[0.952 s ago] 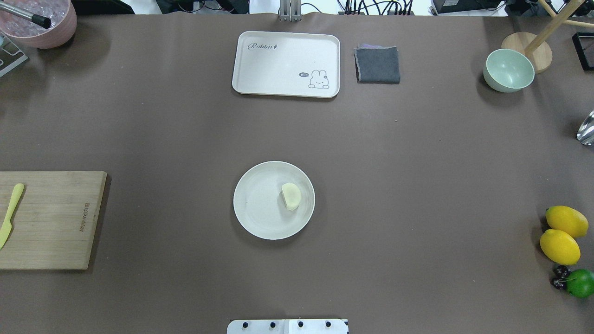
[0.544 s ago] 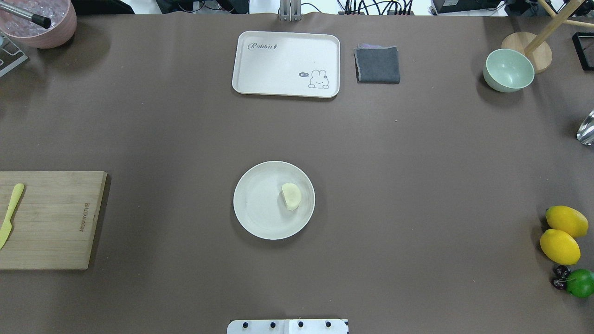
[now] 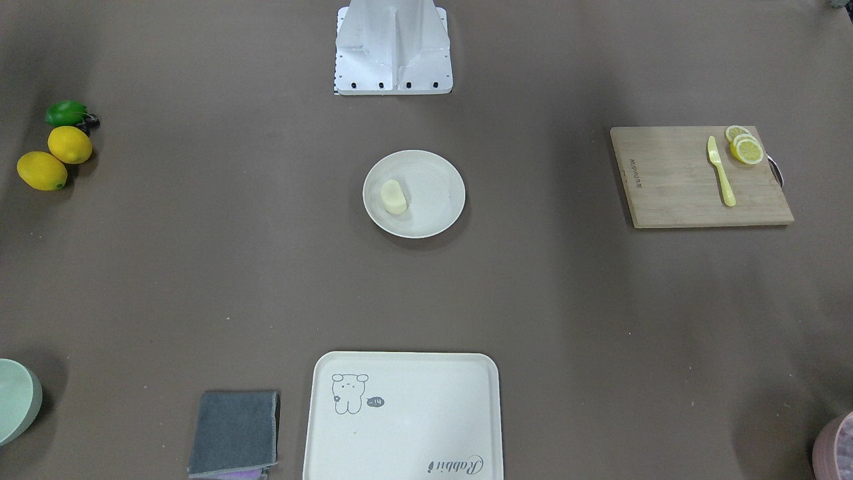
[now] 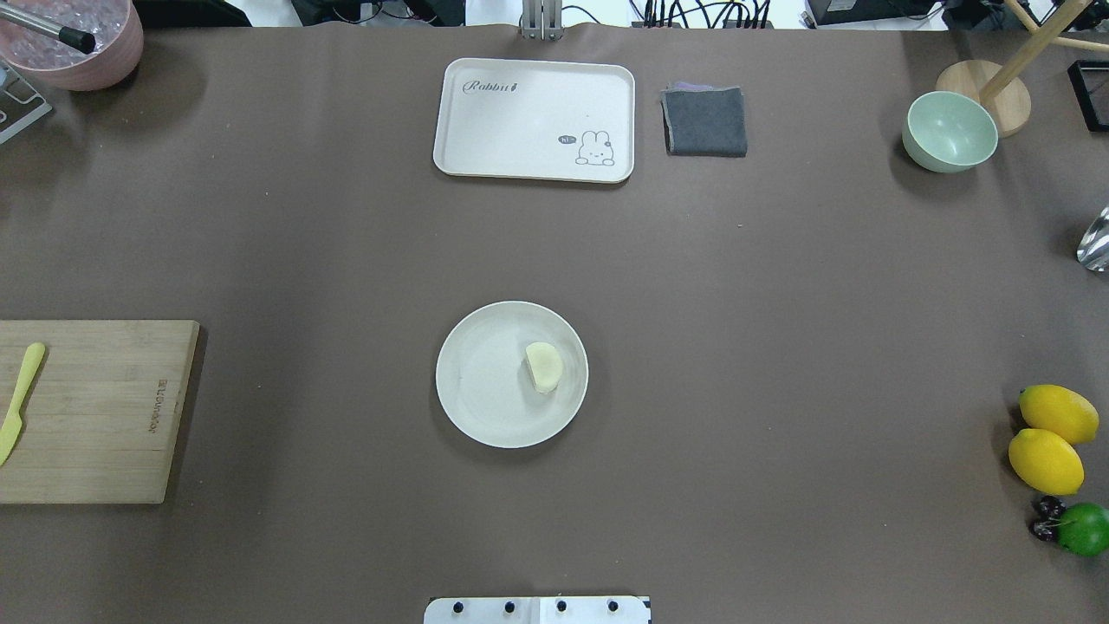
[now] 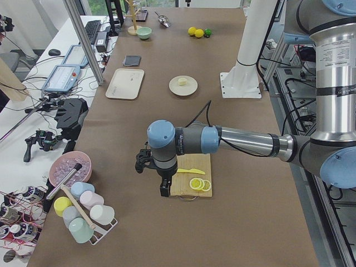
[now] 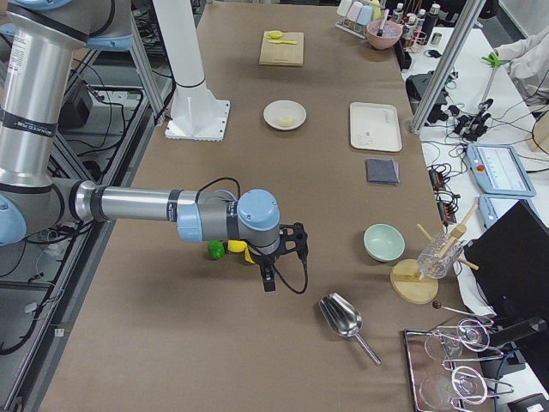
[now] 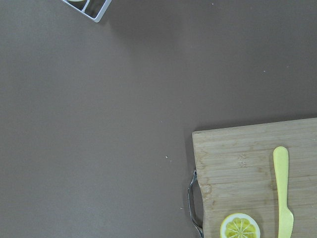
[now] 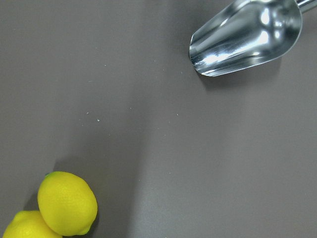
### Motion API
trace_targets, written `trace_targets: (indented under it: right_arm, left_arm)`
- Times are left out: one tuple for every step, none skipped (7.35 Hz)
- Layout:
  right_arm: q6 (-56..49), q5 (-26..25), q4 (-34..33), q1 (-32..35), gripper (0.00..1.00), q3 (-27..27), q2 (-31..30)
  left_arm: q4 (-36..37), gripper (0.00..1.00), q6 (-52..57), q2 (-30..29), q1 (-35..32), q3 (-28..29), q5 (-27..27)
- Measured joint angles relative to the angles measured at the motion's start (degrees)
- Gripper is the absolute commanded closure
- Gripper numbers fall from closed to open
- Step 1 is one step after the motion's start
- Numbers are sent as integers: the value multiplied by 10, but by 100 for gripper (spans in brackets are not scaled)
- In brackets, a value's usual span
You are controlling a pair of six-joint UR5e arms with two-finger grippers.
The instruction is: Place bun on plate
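Note:
The pale cream bun (image 4: 543, 367) lies on the right half of the round off-white plate (image 4: 485, 394) in the middle of the table. It also shows in the front-facing view, bun (image 3: 393, 197) on plate (image 3: 436, 193). Neither gripper is near it. My left gripper (image 5: 164, 188) hangs over the near end of the cutting board in the exterior left view. My right gripper (image 6: 269, 281) hangs beside the lemons in the exterior right view. Both are open.
A cream tray (image 4: 533, 120), grey cloth (image 4: 705, 121) and green bowl (image 4: 950, 132) sit at the far side. The cutting board (image 4: 95, 412) with a knife (image 3: 721, 172) and lemon slices (image 3: 746, 148) is left. Lemons (image 4: 1048, 438), a lime (image 4: 1083, 529) and a metal scoop (image 8: 247, 37) are right.

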Motion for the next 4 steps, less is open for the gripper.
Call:
trace_targets:
  right_arm:
    - [0,-1,0,4,0,-1,-2]
    - [-1,-1,0,8,0,-1,-3]
    - [-1,-1,0,11,0,0,-4]
    - [0,0,0,13,0,0,-4]
  left_arm:
    - [-2,3,1,3,-1,-4,-3]
    - [-3,3,1,4,-2,-6,-3]
    - [-3,3,1,4,-2,-6,-2]
    - [-3,3,1,4,-2,-5,-2]
